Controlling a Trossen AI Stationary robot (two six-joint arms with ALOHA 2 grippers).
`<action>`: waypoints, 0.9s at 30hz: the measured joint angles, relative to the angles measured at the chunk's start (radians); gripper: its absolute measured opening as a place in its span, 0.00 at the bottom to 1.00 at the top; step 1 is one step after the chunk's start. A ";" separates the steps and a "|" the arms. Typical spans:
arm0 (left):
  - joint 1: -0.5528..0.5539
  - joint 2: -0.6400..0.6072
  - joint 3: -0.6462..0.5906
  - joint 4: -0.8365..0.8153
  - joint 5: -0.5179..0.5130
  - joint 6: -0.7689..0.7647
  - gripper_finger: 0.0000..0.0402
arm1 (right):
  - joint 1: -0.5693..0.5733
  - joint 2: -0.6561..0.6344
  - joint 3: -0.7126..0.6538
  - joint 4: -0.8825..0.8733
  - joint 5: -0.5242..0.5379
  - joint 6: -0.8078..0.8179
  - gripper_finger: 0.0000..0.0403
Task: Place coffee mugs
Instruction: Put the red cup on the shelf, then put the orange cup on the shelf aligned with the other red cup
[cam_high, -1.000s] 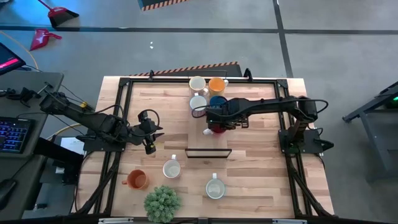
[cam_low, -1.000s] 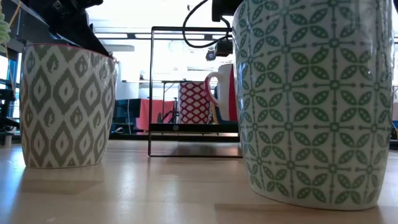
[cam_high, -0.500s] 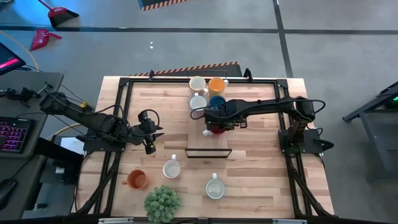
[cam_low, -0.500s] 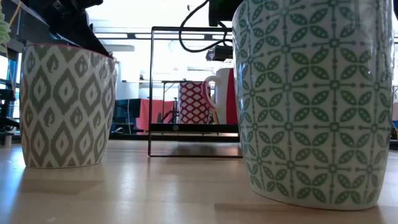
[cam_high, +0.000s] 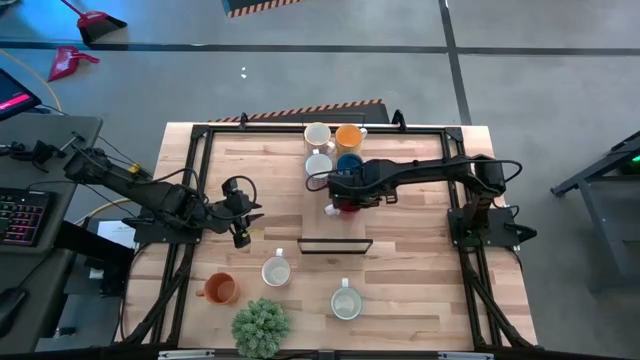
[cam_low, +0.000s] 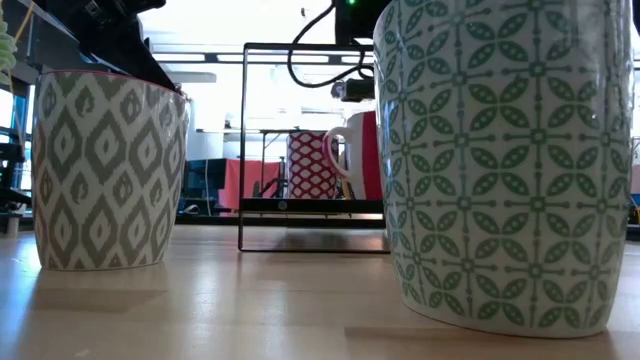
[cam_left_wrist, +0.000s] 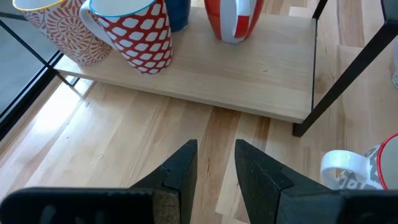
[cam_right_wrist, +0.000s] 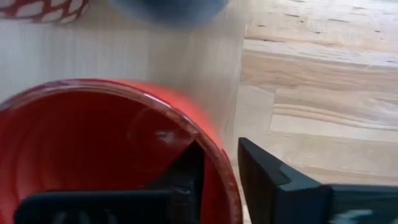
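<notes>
My right gripper (cam_high: 343, 193) reaches from the table's right to the middle and is opening on a red mug (cam_high: 347, 205) with a white handle (cam_low: 345, 150). The mug stands at the near edge of a raised wooden board (cam_left_wrist: 249, 74). A cream mug (cam_high: 318, 134), an orange mug (cam_high: 348, 136), a red-and-white patterned mug (cam_high: 318, 165) and a blue mug (cam_high: 350, 163) stand behind it. My left gripper (cam_high: 240, 225) waits open at the table's left, touching nothing. An orange mug (cam_high: 220, 289) and two white mugs (cam_high: 276, 271) (cam_high: 345, 303) stand upright near the near edge. My right gripper (cam_right_wrist: 217, 158) is letting go of the red mug's rim (cam_right_wrist: 214, 146), on the side away from the handle. One finger is inside the mug and the other finger (cam_right_wrist: 267, 174) is outside the wall. It comes from above, slanting in from the table's right. The mug is upright, and in the left wrist view its base (cam_left_wrist: 233, 37) seems to sit on the board.
A black wire frame (cam_high: 335, 245) stands just near of the red mug. A green spiky plant ball (cam_high: 261, 326) sits at the near edge. The two patterned white mugs (cam_low: 110, 165) (cam_low: 500, 160) fill the low view's foreground. Bare wood lies between the left gripper and the frame.
The red mug in my right gripper has shifted slightly, and its white handle shows at a slightly different angle in the low view. My left arm has kept still.
</notes>
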 joint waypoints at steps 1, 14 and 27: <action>0.000 0.000 0.000 0.000 0.000 0.000 0.25 | 0.000 0.000 0.000 0.006 0.001 -0.003 0.20; 0.000 0.000 0.000 0.000 0.000 0.000 0.25 | 0.000 -0.054 0.000 0.041 0.042 -0.022 0.26; 0.000 0.000 0.000 0.000 0.000 0.000 0.25 | 0.000 -0.146 0.001 0.027 0.090 -0.022 0.26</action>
